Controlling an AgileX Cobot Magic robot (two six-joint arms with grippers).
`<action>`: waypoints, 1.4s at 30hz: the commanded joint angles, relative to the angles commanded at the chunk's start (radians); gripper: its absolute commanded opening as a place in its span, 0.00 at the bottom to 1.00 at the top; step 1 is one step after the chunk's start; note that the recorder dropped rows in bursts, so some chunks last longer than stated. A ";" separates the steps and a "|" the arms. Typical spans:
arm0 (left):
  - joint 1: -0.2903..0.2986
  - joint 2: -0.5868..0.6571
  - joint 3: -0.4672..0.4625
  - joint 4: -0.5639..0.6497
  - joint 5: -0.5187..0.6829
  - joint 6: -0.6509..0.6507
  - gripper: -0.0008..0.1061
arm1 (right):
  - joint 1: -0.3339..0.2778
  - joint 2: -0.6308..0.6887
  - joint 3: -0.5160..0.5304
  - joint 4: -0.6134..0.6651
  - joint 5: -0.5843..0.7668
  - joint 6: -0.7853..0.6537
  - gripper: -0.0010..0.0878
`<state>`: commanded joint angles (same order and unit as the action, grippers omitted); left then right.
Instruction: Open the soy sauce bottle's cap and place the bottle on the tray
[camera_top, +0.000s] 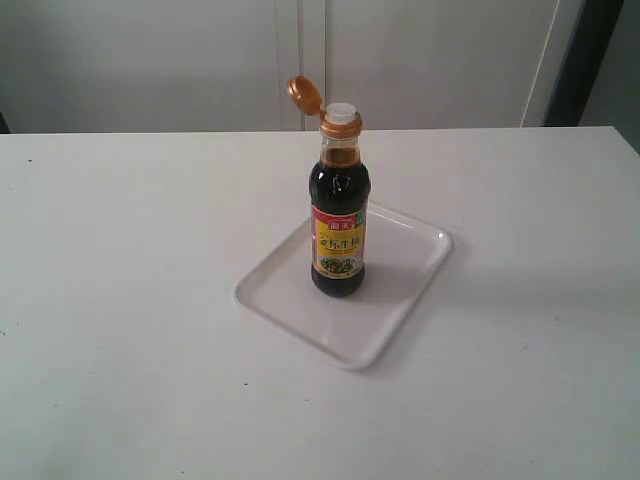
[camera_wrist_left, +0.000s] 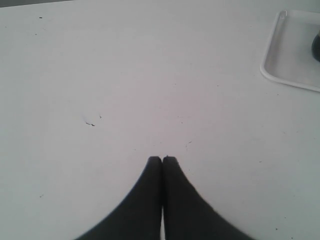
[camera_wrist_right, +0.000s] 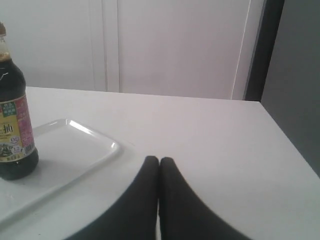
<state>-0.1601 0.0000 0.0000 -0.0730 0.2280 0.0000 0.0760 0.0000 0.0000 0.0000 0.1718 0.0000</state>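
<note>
The soy sauce bottle (camera_top: 338, 215) stands upright on the white tray (camera_top: 400, 290) in the middle of the table. Its orange cap (camera_top: 304, 95) is flipped back on its hinge, and the white spout (camera_top: 340, 113) is bare. Neither arm shows in the exterior view. My left gripper (camera_wrist_left: 162, 160) is shut with nothing in it, over bare table, with a corner of the tray (camera_wrist_left: 285, 70) far off. My right gripper (camera_wrist_right: 159, 161) is shut and empty too, beside the tray (camera_wrist_right: 75, 145), apart from the bottle (camera_wrist_right: 14, 125).
The white table (camera_top: 120, 300) runs wide on all sides of the tray. A pale wall with a door frame (camera_top: 300, 50) stands behind it. The table's right edge (camera_wrist_right: 285, 145) lies close to my right gripper.
</note>
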 joint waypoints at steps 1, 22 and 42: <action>0.000 0.000 0.000 0.000 0.000 0.000 0.01 | 0.000 0.000 0.000 0.000 0.018 0.000 0.01; 0.000 0.000 0.000 0.000 0.000 0.000 0.01 | 0.000 0.000 0.000 0.000 0.164 0.000 0.01; 0.000 0.000 0.000 0.000 0.000 0.000 0.01 | 0.000 0.000 0.000 0.000 0.164 0.000 0.01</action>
<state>-0.1601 0.0000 0.0000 -0.0730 0.2280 0.0000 0.0760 0.0000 0.0000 0.0000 0.3358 0.0000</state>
